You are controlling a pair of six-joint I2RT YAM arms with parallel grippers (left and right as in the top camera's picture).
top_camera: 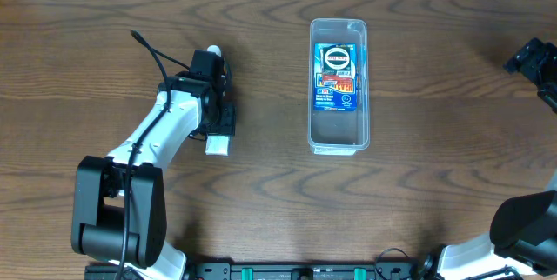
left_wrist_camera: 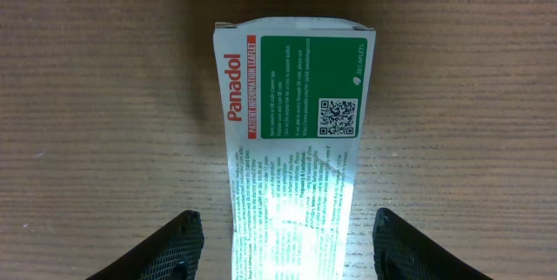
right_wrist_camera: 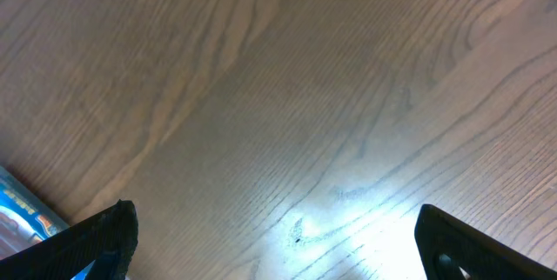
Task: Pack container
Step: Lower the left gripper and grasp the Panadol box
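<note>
The clear container (top_camera: pixel 338 136) stands right of the table's centre, with a blue printed packet (top_camera: pixel 336 76) lying flat in its far half. A white and green Panadol box (left_wrist_camera: pixel 291 97) lies flat on the wood at the left. My left gripper (left_wrist_camera: pixel 287 250) straddles its near end, and a gap shows between each finger and the box. From overhead, the box (top_camera: pixel 218 146) sticks out on both sides of the left gripper (top_camera: pixel 216 106). My right gripper (top_camera: pixel 533 58) sits at the far right edge, jaws wide over bare wood (right_wrist_camera: pixel 287 245).
A sliver of something blue-printed (right_wrist_camera: pixel 26 206) shows at the left edge of the right wrist view. The left arm's cable (top_camera: pixel 152 54) loops up behind its wrist. Both arm bases stand at the front edge.
</note>
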